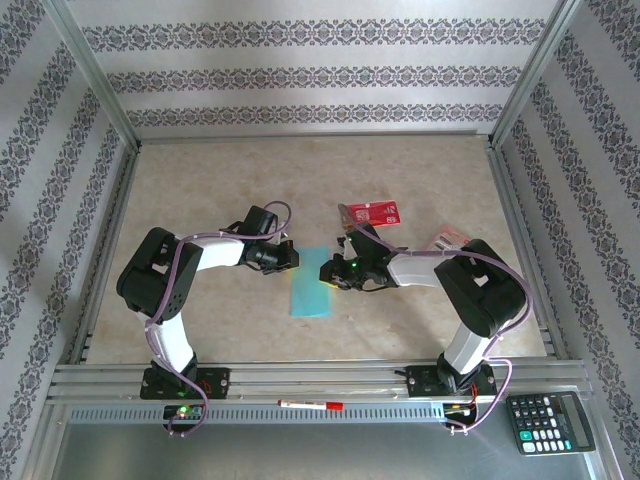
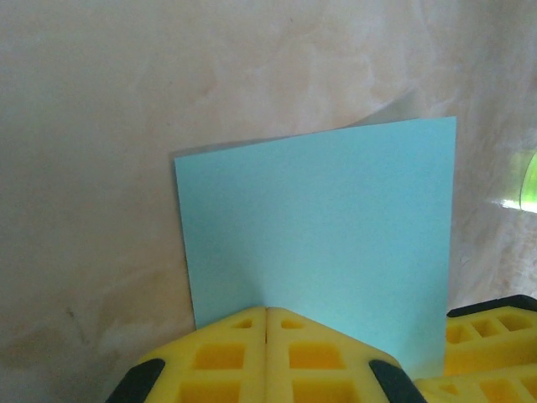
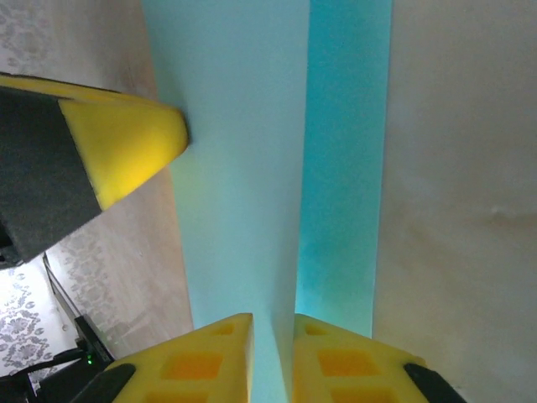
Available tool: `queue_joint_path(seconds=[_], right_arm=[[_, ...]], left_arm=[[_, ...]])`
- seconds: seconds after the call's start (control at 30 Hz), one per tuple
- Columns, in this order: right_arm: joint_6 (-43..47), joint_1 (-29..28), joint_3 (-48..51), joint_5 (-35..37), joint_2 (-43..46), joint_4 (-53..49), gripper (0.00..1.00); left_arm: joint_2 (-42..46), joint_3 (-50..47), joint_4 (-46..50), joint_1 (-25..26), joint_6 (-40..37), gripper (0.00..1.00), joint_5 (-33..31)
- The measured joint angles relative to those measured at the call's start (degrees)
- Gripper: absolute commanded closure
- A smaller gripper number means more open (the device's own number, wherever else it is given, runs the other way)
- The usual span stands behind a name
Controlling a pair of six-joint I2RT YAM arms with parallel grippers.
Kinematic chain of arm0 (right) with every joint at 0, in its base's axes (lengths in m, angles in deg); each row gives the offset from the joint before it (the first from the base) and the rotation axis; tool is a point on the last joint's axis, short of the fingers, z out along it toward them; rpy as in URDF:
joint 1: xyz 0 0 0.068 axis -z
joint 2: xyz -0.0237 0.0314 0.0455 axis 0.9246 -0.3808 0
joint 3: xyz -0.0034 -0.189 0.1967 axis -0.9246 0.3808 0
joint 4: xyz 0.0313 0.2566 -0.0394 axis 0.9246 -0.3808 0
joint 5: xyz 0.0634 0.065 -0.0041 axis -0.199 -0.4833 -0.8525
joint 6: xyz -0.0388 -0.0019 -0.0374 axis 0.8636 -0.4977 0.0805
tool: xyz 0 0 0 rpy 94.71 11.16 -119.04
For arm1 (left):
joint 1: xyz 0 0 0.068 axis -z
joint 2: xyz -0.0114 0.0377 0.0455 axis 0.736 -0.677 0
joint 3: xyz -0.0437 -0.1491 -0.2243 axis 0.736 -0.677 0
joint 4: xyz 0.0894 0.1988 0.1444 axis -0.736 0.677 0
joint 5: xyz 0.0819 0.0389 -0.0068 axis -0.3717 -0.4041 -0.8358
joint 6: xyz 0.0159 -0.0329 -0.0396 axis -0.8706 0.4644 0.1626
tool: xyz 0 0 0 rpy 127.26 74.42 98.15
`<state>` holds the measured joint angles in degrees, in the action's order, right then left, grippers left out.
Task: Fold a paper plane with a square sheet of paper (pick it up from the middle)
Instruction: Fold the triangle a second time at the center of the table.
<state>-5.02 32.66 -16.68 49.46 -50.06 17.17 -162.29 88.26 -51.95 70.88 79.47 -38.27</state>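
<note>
From above: one light-blue sheet of paper [image 1: 308,290] lies folded on the table [image 1: 200,200] between the left gripper [image 1: 288,257] and the right gripper [image 1: 333,275], with one red packet [image 1: 372,212] beyond and one pen [image 1: 310,404] and one calculator [image 1: 550,422] at the near edge. Left wrist: its fingers [image 2: 226,353] are clenched together, tips at the sheet's near edge. Right wrist shows two layers: its fingers [image 3: 210,361] are closing on the raised flap.
</note>
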Motion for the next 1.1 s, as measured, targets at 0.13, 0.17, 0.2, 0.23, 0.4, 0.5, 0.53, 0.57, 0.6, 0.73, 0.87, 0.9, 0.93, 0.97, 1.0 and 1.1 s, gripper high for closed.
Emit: queue_joint_path(seconds=[0.13,0.17,0.2,0.23,0.4,0.5,0.53,0.57,0.6,0.73,0.87,0.9,0.93,0.97,1.0,1.1], right_arm=[[-0.2,0.4,-0.6,-0.4,-0.3,0.0,0.94],[-0.3,0.4,-0.6,-0.4,-0.3,0.0,0.94],[-0.5,0.4,-0.7,-0.4,-0.3,0.0,0.95],[-1.0,0.4,-0.7,-0.4,-0.3,-0.1,0.96],[-3.4,0.4,-0.6,-0.3,-0.2,-0.7,0.96],[-5.8,0.4,-0.6,-0.3,0.3,-1.6,0.96],[-6.5,0.4,-0.6,-0.3,0.6,-2.0,0.96],[-7.3,0.4,-0.6,-0.3,0.9,-2.4,0.96],[-8.2,0.4,-0.6,-0.3,1.2,-2.7,0.96],[-11.5,1.1,-0.5,-0.5,1.6,-3.4,0.96],[-13.8,1.9,-0.5,-0.9,1.7,-4.0,0.96],[-14.2,2.2,-0.5,-1.0,1.8,-4.3,0.97],[-14.6,2.3,-0.5,-1.0,1.9,-4.5,0.97],[-15.0,2.3,-0.5,-1.0,2.0,-4.6,0.97],[-15.2,2.4,-0.5,-1.0,2.0,-4.8,0.97],[-15.7,2.6,-0.5,-1.0,2.0,-5.4,0.97]], left_arm=[[0.0,0.3,0.5,0.0,0.0,1.0,0.0],[0.0,0.4,0.8,0.0,0.0,0.98,-0.1],[0.0,0.5,1.0,0.0,0.0,0.94,-0.1],[0.0,0.5,1.0,0.0,-0.1,0.9,-0.1],[2.5,-0.5,1.1,0.1,-0.9,0.63,-0.4],[7.8,-4.2,-0.2,0.5,-1.4,0.54,-2.1],[10.2,-5.9,-1.3,1.0,-1.5,0.52,-2.9],[12.3,-7.4,-2.2,1.9,-1.7,0.51,-3.7],[14.5,-9.0,-3.5,3.1,-1.9,0.49,-4.6],[22.7,-15.0,-7.6,10.9,-4.3,0.47,-9.6],[27.9,-18.9,-9.7,19.9,-8.4,0.43,-16.7],[28.9,-19.6,-9.8,22.4,-9.8,0.42,-18.8],[29.6,-20.1,-9.8,24.8,-11.2,0.41,-21.0],[29.9,-20.3,-9.9,26.6,-12.4,0.41,-22.9],[29.9,-20.3,-9.9,29.0,-14.0,0.38,-25.2],[29.7,-20.3,-10.1,34.6,-17.4,0.34,-30.9]])
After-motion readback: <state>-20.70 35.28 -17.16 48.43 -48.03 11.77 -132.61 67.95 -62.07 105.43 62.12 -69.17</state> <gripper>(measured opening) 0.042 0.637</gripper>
